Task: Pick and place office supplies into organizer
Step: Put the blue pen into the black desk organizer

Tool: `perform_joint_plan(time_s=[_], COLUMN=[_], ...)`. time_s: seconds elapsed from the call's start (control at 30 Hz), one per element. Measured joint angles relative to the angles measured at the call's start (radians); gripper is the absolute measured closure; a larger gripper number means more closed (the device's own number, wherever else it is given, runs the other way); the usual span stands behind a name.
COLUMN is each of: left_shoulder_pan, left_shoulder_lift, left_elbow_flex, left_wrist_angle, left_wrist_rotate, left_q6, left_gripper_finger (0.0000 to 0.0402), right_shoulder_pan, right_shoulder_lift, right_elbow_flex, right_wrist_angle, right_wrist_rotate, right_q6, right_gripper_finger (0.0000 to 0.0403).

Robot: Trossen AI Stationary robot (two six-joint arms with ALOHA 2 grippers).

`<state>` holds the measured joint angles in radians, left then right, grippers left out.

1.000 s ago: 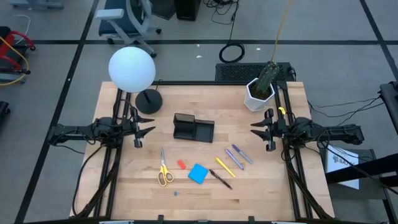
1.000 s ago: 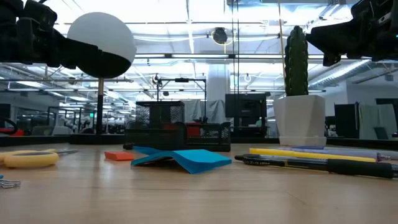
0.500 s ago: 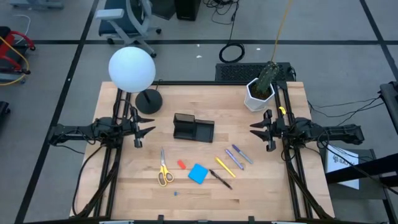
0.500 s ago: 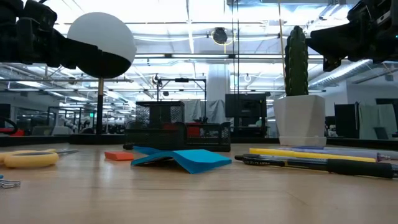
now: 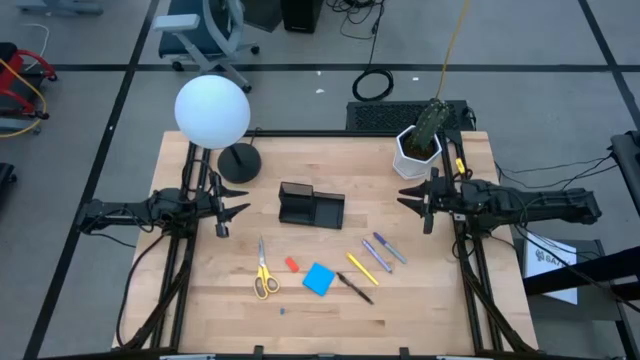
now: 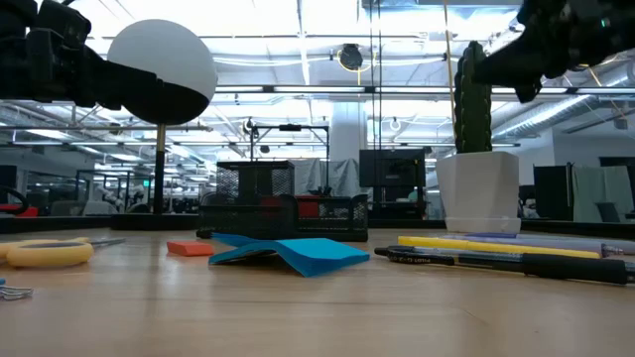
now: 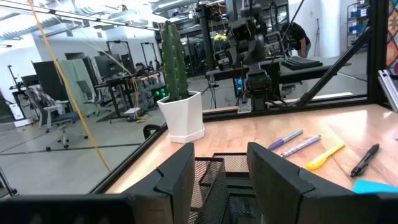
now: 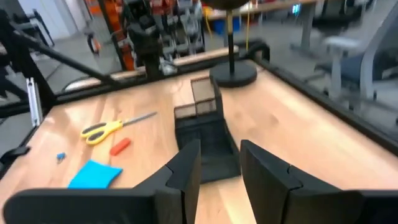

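My right gripper (image 5: pixel 416 202) is open, hovering right of the organizer (image 5: pixel 311 206); left gripper (image 5: pixel 229 212) waits open. For the pens (image 5: pixel 374 256), I should drop near-left and square my fingers across one barrel.

Bright ceiling lights (image 6: pixel 298 20) glare white in the low view, but the objects on the table still show their colours clearly. The high view is lit evenly, with only soft shadows. The right wrist view is blurred all over.
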<state>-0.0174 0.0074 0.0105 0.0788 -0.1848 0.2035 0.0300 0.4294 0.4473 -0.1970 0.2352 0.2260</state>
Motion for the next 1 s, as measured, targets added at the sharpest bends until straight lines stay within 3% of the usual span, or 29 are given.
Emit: perform_joint_plan(time_s=[0.27,0.63,0.77,1.0], left_shoulder_pan=[0.0,0.0,0.0,0.0], left_shoulder_lift=[0.0,0.0,0.0,0.0], left_elbow_flex=[0.0,0.0,0.0,0.0], left_wrist_angle=[0.0,0.0,0.0,0.0], left_wrist_rotate=[0.0,0.0,0.0,0.0], left_q6=[0.0,0.0,-0.001,0.0], left_gripper_finger=[0.0247,0.0247,0.0247,0.0247], right_shoulder_pan=[0.033,0.043,0.044,0.059], right_shoulder_lift=[0.268,0.587,0.678,0.794], right_elbow_flex=[0.294,0.68,0.77,0.805], right_wrist_angle=[-0.222,-0.691,-0.832,-0.936], right_wrist_rotate=[0.002,0.061,0.074,-0.03], right_q6=[0.101,0.318,0.418,0.56], right_gripper_finger=[0.0298,0.0298,0.0298,0.0298])
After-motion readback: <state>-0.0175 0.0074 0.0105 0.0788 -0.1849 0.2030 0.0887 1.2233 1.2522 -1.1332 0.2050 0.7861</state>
